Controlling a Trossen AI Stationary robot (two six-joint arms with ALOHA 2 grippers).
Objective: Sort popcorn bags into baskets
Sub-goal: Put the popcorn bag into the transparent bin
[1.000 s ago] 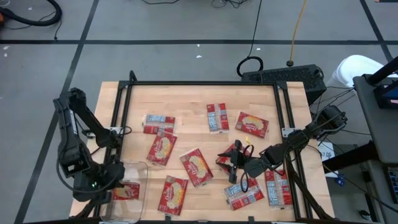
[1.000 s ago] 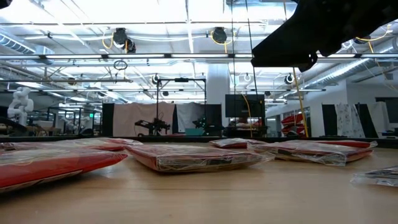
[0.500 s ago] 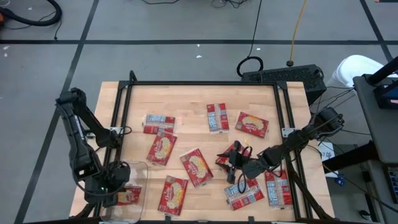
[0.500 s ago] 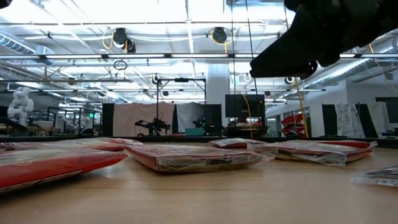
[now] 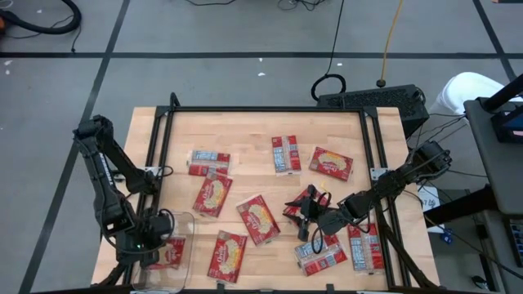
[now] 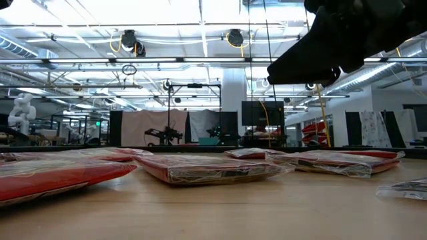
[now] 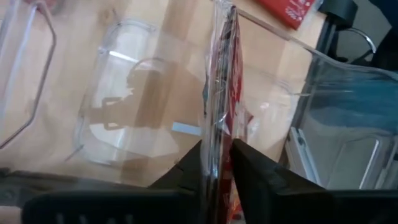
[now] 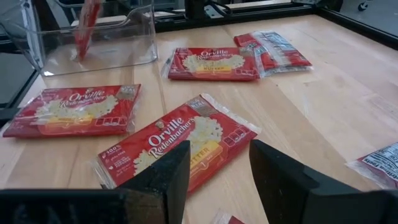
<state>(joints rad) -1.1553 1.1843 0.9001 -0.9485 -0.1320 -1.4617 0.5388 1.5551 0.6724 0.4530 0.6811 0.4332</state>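
currently left gripper (image 7: 216,163) pinches 1 popcorn bag (image 7: 222,93) edge-on inside the bin (image 7: 323,93); spread jaws fully before lifting clear. right gripper (image 8: 217,168) hangs open, empty.

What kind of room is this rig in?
Probably a robotics lab or workshop: open ceiling with strip lights, another white robot in the background, and taped floor lines around the table.

My left gripper (image 7: 216,163) hung over the clear bin (image 7: 155,93), a red popcorn bag (image 7: 222,112) standing on edge between my two dark fingers (image 7: 186,171). The fingers sat close on either side of the bag; grip or gap, couldn't tell. The bag's lower end reached down inside the bin. Wooden table (image 7: 81,37) showed through the bin floor. Another red packet (image 7: 289,11) lay beyond the bin's rim.
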